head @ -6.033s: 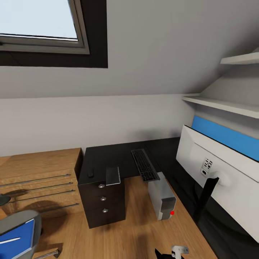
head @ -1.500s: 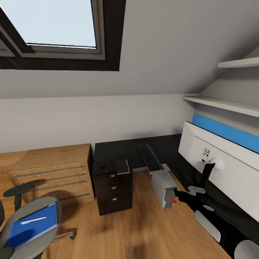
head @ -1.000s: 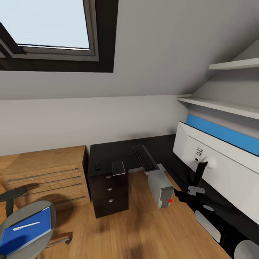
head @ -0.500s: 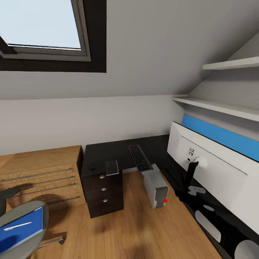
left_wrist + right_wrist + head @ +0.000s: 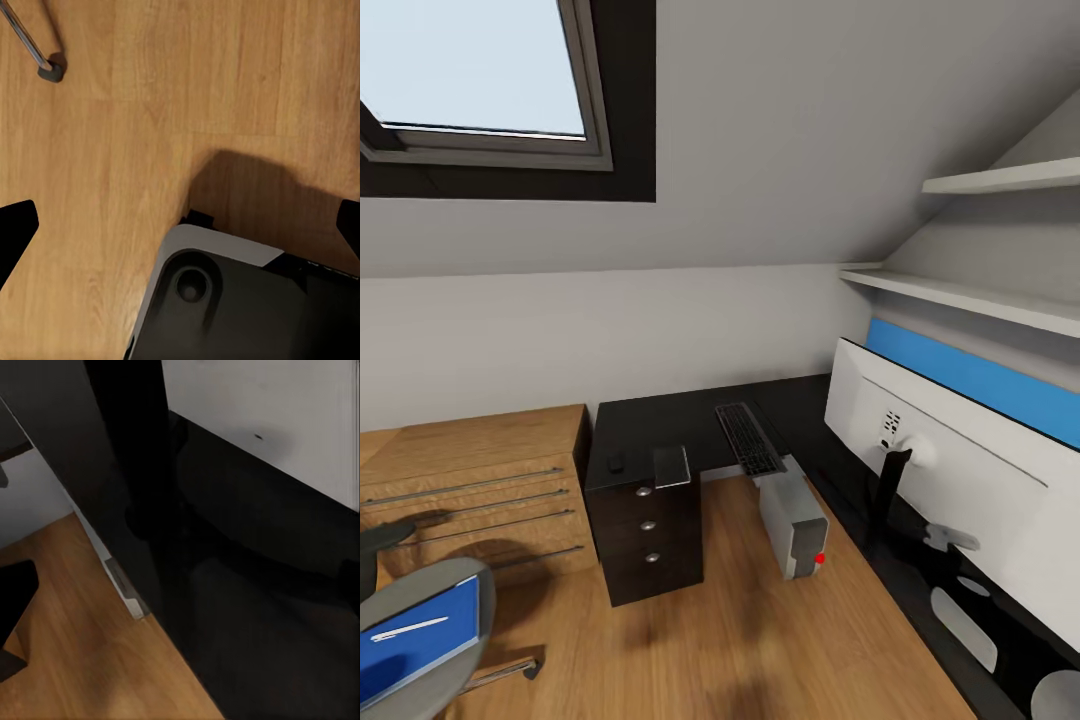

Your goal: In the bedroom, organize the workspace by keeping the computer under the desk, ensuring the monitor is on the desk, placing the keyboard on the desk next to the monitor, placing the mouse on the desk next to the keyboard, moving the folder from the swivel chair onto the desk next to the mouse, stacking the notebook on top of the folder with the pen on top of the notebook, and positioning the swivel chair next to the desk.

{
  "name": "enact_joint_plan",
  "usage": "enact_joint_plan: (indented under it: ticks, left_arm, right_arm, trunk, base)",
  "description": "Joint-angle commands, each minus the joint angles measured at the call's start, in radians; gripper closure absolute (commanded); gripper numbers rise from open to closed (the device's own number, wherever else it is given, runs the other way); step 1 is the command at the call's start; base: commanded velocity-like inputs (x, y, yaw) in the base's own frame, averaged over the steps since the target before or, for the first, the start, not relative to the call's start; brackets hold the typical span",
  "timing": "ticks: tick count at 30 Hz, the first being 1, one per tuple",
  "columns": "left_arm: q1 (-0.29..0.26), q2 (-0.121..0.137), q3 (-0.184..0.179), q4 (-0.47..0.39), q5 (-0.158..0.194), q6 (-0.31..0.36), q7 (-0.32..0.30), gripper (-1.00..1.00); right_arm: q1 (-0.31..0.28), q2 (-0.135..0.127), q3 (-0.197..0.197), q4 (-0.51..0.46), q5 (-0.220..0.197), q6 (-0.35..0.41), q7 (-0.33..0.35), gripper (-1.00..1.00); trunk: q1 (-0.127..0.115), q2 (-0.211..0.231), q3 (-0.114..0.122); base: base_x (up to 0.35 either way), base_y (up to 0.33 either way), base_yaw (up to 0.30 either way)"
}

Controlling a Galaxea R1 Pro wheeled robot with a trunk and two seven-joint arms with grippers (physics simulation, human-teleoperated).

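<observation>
The black desk (image 5: 660,425) carries the keyboard (image 5: 750,438), the small dark mouse (image 5: 616,463) and the dark grey notebook (image 5: 672,466). The monitor (image 5: 960,470) stands on the desk's right wing, white back toward me. On the floor by the desk stands the grey computer (image 5: 792,512). The blue folder (image 5: 415,640) lies on the swivel chair (image 5: 472,592) with a white pen (image 5: 405,629) on it. My right gripper (image 5: 180,585) is open over the desk edge beside the monitor's stand (image 5: 142,457). My left gripper (image 5: 180,229) hangs open above the wood floor.
A black drawer unit (image 5: 650,540) sits under the desk's left end, next to a low wooden shelf unit (image 5: 470,490). White wall shelves (image 5: 980,295) and a blue band (image 5: 980,375) lie behind the monitor. My own base (image 5: 225,300) is below the left gripper.
Over the earlier frames the whole view swung, which is camera motion. In the last half second my right arm has drawn back to the right along the desk, away from the monitor's stand.
</observation>
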Motion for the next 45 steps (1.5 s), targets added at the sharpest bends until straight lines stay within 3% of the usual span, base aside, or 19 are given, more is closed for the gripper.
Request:
enact_joint_plan:
  ticks: [1, 10, 20, 34, 45]
  left_arm:
    - [-0.001, 0.0, -0.009, 0.0, 0.007, -0.003, 0.005, -1.0]
    - [0.0, 0.0, -0.009, 0.0, 0.007, -0.003, 0.004, -1.0]
    - [-0.001, 0.001, -0.009, 0.0, 0.007, -0.004, 0.005, -1.0]
    - [-0.001, 0.003, -0.006, 0.0, 0.012, -0.009, 0.006, -1.0]
    - [0.0, 0.003, -0.005, 0.001, 0.016, -0.081, 0.006, -1.0]
  right_arm:
    - [-0.001, -0.001, 0.007, 0.001, -0.01, -0.008, -0.007, -1.0]
    - [-0.002, 0.0, 0.002, 0.009, 0.002, -0.028, -0.01, -1.0]
    - [-0.002, -0.001, 0.0, 0.073, 0.003, -0.16, -0.017, -1.0]
    - [-0.002, -0.004, 0.004, 0.079, 0.004, -0.211, -0.015, -1.0]
    - [-0.002, -0.004, 0.005, 0.078, 0.005, -0.214, -0.014, -1.0]
  trunk:
    - [0.001, -0.002, -0.002]
    - [0.001, -0.002, -0.002]
    - [0.001, -0.002, -0.002]
    - [0.001, -0.002, -0.002]
    - [0.001, -0.002, -0.002]
  base:
    - [0.008, 0.0, 0.0]
    - [0.156, -0.005, 0.0]
    - [0.033, -0.045, 0.0]
    - [0.001, -0.066, 0.0]
    - [0.0, -0.001, -0.162]
